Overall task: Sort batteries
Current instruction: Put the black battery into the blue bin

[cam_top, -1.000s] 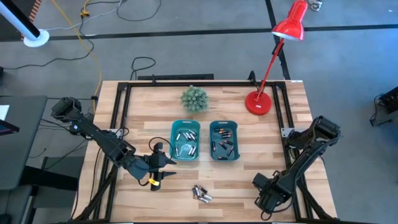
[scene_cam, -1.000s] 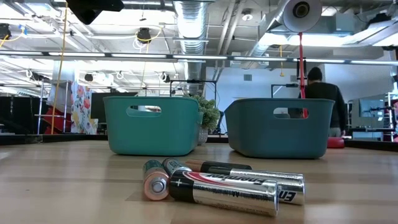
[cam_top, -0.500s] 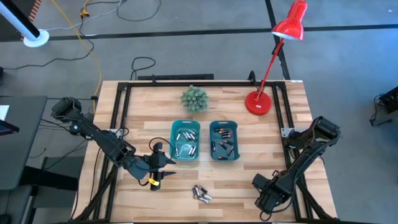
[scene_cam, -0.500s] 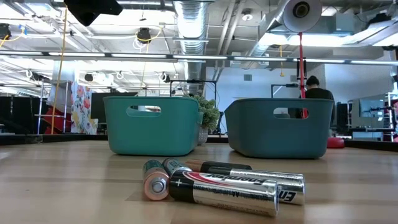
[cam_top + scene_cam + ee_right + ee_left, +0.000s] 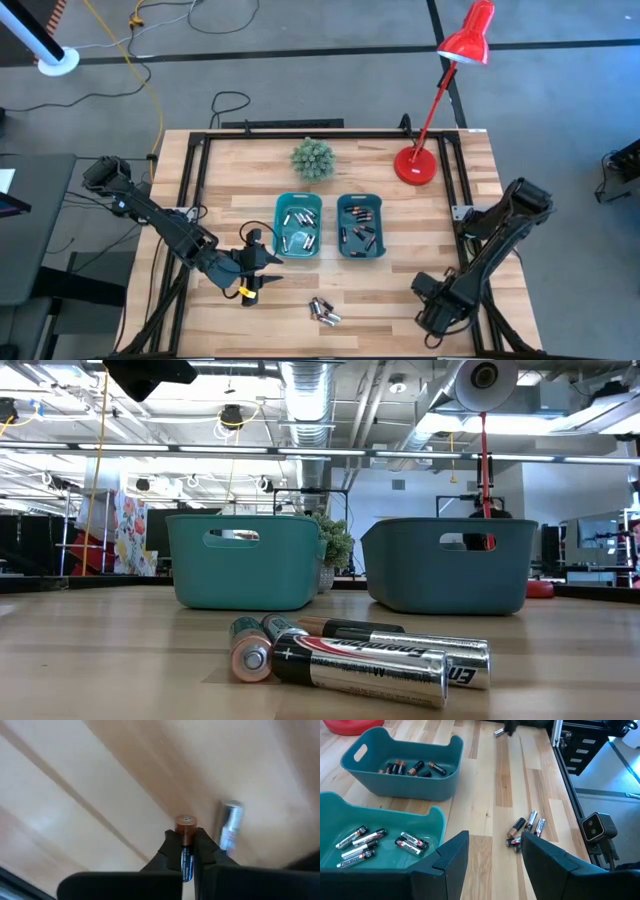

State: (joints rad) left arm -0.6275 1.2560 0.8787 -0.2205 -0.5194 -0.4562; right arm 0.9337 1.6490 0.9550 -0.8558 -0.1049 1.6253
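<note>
A wooden table [image 5: 230, 150] carries two teal bins [image 5: 298, 226] side by side, a small green plant [image 5: 313, 158] and a red lamp [image 5: 440, 90] behind them. Batteries [image 5: 324, 312] lie in both bins and in a loose cluster near the front edge. The right gripper [image 5: 188, 851], low at the front right corner, is shut and empty by a copper-topped battery [image 5: 184, 826], with a silvery one lying just beside. The left gripper [image 5: 492, 851] hangs partly open, left of the bins
</note>
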